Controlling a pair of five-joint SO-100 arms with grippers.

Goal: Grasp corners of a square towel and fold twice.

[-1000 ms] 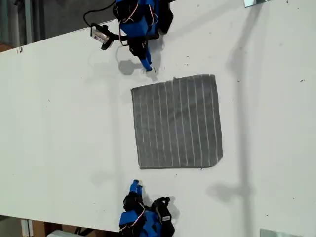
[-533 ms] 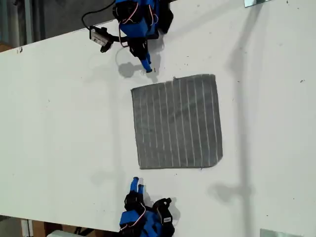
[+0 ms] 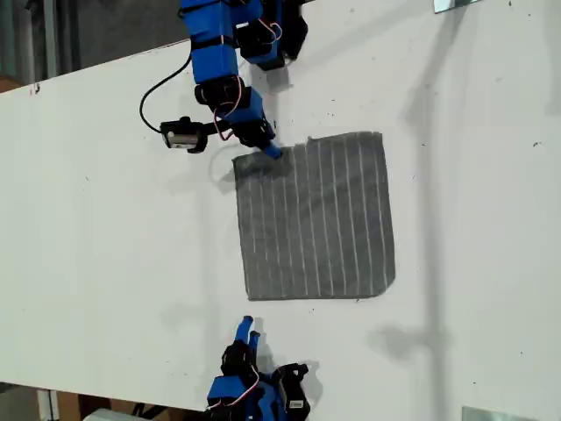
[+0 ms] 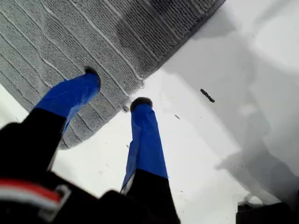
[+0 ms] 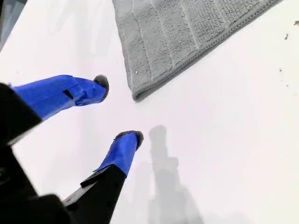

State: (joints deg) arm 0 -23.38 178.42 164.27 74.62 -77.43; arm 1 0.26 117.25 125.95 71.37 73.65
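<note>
Straddling the towel (image 4: 84, 42) edge, my first end effector (image 4: 117, 88) gapes.

My first tool (image 3: 268, 150) has reached out — now straddling the towel's (image 3: 316, 219) corner (image 3: 241, 161).

Bright, even light; soft shadows on the table (image 3: 491, 219) (wrist views perhaps slightly blurred).

A broad white table (image 3: 456, 219) fills nearly the whole exterior view, its matte surface crossed by soft grey shadows and marked with a few small dark specks. Beyond the table's edge, at the exterior view's upper left, a dim grey floor (image 3: 96, 31) shows, with brown flooring visible at the far left.
</note>
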